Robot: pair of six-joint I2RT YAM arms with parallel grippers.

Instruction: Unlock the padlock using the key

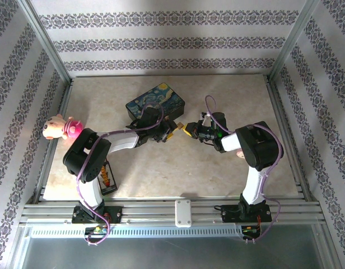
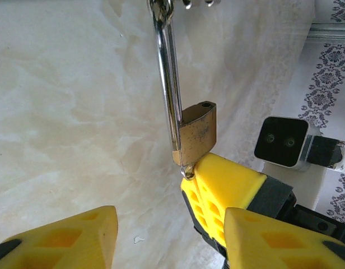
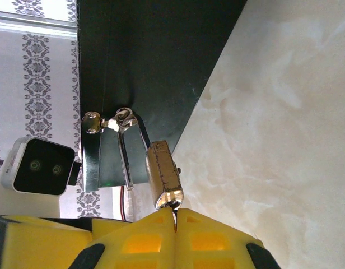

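Marble table (image 1: pixel 161 174), left claw (image 2: pixel 167 238) wide open, empty, at eight o'clock of padlock (image 2: pixel 197 134), right claw (image 3: pixel 174 216) pinched shut on key (image 2: pixel 187 171) at padlock's base, box (image 1: pixel 155 101) at eleven o'clock.

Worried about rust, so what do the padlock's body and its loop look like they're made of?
Padlock body: brass by its look, dull yellow-gold with scuffs. Loop: likely steel, polished silvery, with mirror-bright reflections.
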